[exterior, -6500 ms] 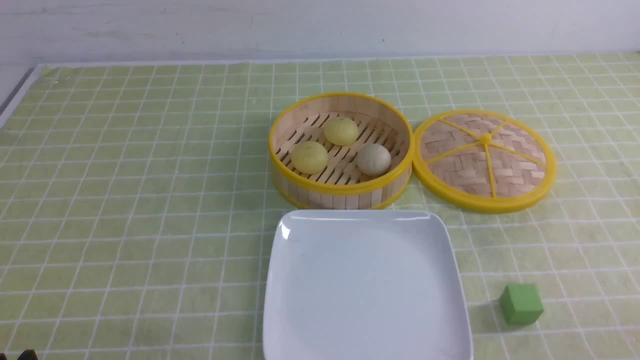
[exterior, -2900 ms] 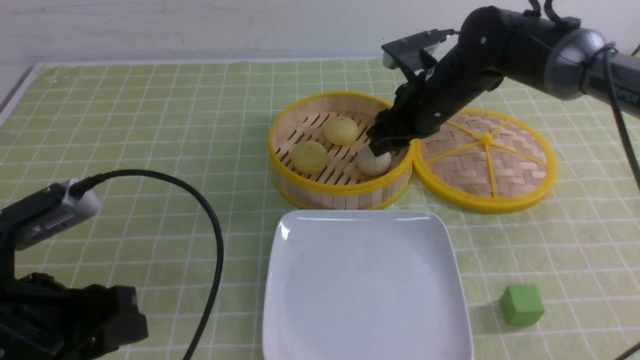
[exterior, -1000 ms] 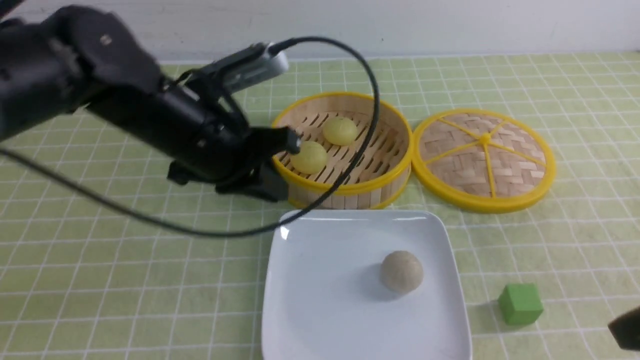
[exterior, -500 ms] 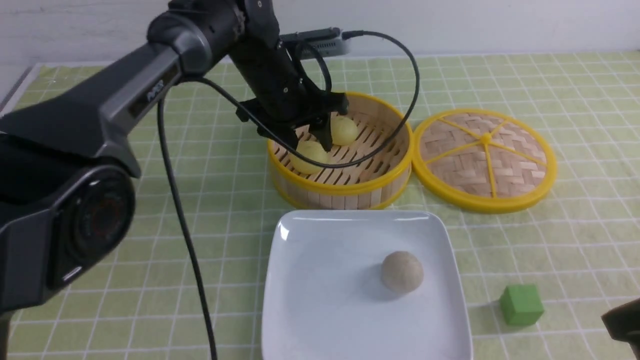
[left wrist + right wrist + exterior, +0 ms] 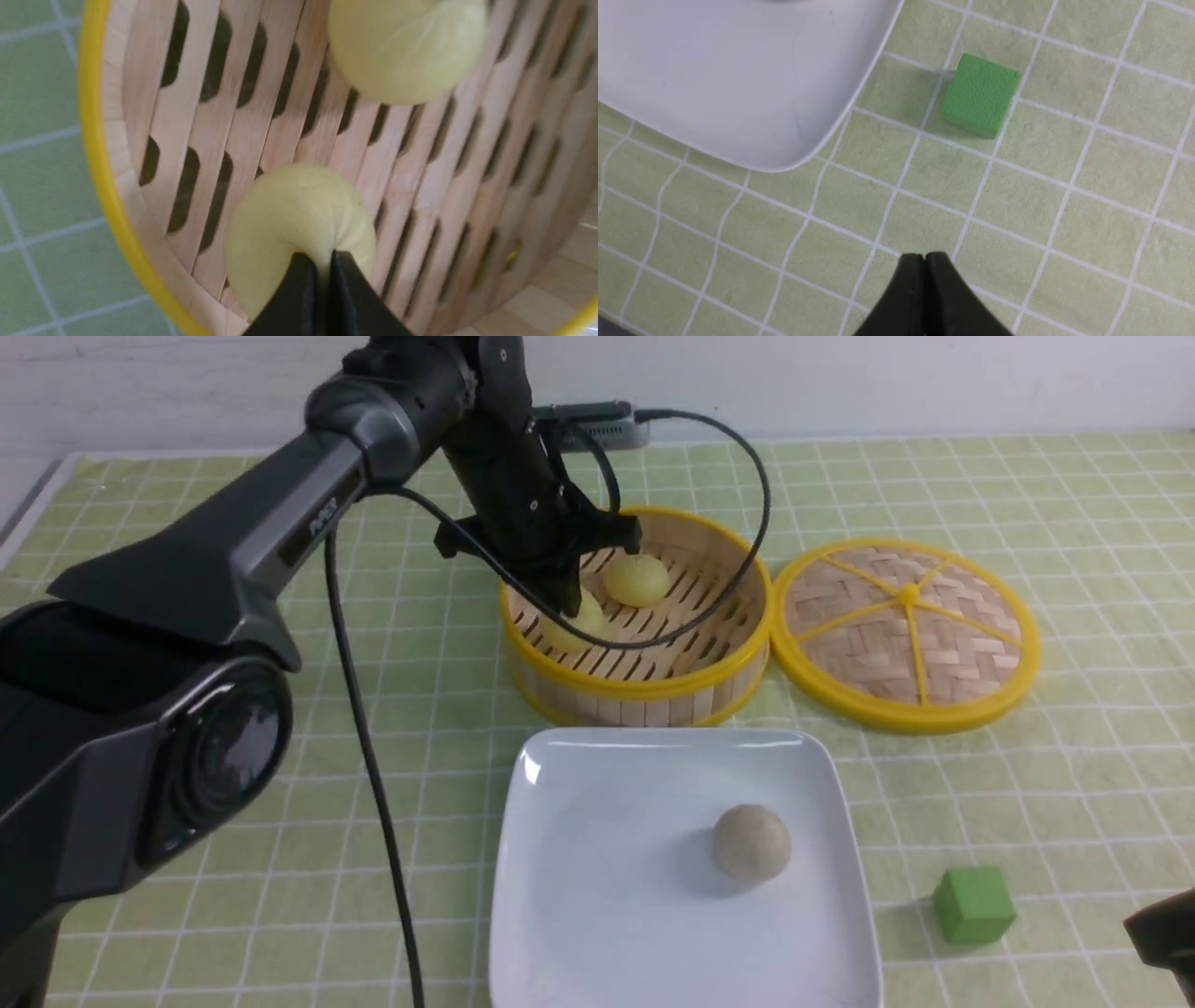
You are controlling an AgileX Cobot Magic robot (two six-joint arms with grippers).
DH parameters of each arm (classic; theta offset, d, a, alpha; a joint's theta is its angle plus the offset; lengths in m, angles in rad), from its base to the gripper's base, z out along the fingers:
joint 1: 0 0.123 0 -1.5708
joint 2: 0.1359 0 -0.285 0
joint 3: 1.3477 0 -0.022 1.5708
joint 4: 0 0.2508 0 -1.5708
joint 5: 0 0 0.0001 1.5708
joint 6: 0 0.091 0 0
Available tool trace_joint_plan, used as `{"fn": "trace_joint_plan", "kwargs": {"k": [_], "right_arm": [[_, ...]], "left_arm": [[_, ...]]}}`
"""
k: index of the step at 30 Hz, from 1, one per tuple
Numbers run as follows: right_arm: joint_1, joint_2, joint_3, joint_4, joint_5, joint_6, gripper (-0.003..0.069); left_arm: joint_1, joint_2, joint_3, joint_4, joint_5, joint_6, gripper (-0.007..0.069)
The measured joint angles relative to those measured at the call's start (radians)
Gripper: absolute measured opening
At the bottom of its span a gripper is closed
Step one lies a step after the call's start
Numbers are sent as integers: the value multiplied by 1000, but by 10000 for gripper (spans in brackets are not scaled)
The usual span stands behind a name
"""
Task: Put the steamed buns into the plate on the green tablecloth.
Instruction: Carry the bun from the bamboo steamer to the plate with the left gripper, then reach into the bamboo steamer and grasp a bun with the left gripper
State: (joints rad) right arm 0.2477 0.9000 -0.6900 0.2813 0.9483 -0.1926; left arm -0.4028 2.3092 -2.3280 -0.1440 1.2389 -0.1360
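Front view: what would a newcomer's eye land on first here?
The big black left arm stretched across into the bamboo steamer, with the left gripper pinched shut on the top of the nearer yellow bun. Next, the lone greyish bun sitting on the white plate in front, toward its right side.

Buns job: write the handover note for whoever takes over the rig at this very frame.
Grippers: left gripper shut, pinching the top of the near yellow bun, which sits in the steamer. The right gripper is shut and empty, above the cloth near the cube.
Also in the steamer: the far yellow bun, free.
Done: the grey bun lies in the plate.
Left: carry the pinched bun to the plate, then fetch the far one.
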Motion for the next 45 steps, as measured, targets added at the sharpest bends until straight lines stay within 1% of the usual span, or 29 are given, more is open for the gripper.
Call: {"fn": "trace_joint_plan", "kwargs": {"k": [3, 4, 5, 7, 10, 12, 13, 14, 15, 16, 19, 20, 22, 23, 25, 26, 27, 28, 29, 30, 32, 33, 34, 35, 36, 38, 41, 43, 45], "right_arm": [[0, 0, 0, -1, -1, 0, 8], [0, 0, 0, -2, -1, 0, 10], [0, 0, 0, -2, -1, 0, 12], [0, 0, 0, -2, 0, 0, 14], [0, 0, 0, -2, 1, 0, 16], [0, 0, 0, -2, 2, 0, 18], [0, 0, 0, -2, 2, 0, 20], [0, 0, 0, -2, 2, 0, 22], [0, 0, 0, -2, 2, 0, 22], [0, 0, 0, -2, 2, 0, 25], [0, 0, 0, -2, 6, 0, 27], [0, 0, 0, -2, 9, 3, 27], [0, 0, 0, -2, 11, 6, 31], [0, 0, 0, -2, 11, 8, 34], [0, 0, 0, -2, 11, 9, 36], [0, 0, 0, -2, 11, 10, 36], [0, 0, 0, -2, 10, 10, 38], [0, 0, 0, -2, 10, 10, 39], [0, 0, 0, -2, 9, 10, 39], [0, 0, 0, -2, 9, 10, 39], [0, 0, 0, -2, -1, 11, 41], [0, 0, 0, -2, -4, 11, 41], [0, 0, 0, -2, -4, 11, 41], [0, 0, 0, 1, -5, 11, 41], [0, 0, 0, 2, -7, 11, 44], [0, 0, 0, 2, -9, 11, 46], [0, 0, 0, 5, -9, 11, 48], [0, 0, 1, 5, -9, 11, 50], [0, 0, 1, 5, -10, 11, 53]], "left_arm": [[0, -96, 2, -7, 0, 2, 18], [0, -192, 39, -31, -3, 4, 18], [-2, -226, 73, -45, -3, 6, 18], [-16, -346, 201, -72, -8, 15, 18], [-56, -433, 416, -79, -1, 26, 20], [-81, -442, 526, -79, 0, 30, 21], [-116, -432, 636, -75, -20, 33, 24], [-131, -422, 692, -72, -40, 33, 31], [-134, -420, 692, -72, -46, 33, 31], [-156, -396, 766, -62, -100, 19, 50], [-162, -371, 805, -38, -165, -4, 98], [-161, -352, 809, -13, -202, -34, 151], [-160, -342, 805, 15, -225, -60, 225], [-159, -343, 798, 27, -228, -73, 277], [-159, -343, 763, 30, -221, -86, 349], [-159, -343, 758, 30, -218, -87, 356], [-159, -343, 713, 35, -211, -93, 395], [-159, -343, 675, 47, -207, -101, 409], [-159, -340, 622, 72, -200, -119, 400], [-159, -339, 603, 82, -199, -121, 390], [-157, -304, 459, 144, -167, -153, 244], [-150, -278, 390, 150, -147, -158, 158], [-149, -272, 375, 150, -142, -159, 143], [-141, -246, 316, 151, -124, -160, 81], [-120, -174, 175, 144, -85, -161, 29], [-88, -82, 19, 99, -35, -162, 6], [-42, 38, -165, 24, -6, -164, 9], [-11, 119, -285, -45, -1, -156, 43], [9, 178, -345, -87, 0, -151, 89]]}}
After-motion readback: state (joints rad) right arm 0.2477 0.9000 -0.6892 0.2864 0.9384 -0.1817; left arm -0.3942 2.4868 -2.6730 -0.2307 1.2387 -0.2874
